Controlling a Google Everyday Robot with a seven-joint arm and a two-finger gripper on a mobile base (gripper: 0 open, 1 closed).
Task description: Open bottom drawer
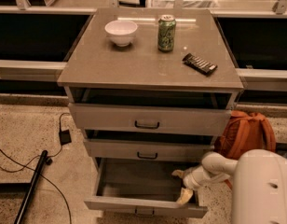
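The matt, smooth grey bottom drawer is holding the cream, smooth plastic gripper inside its right end — fingers spread.
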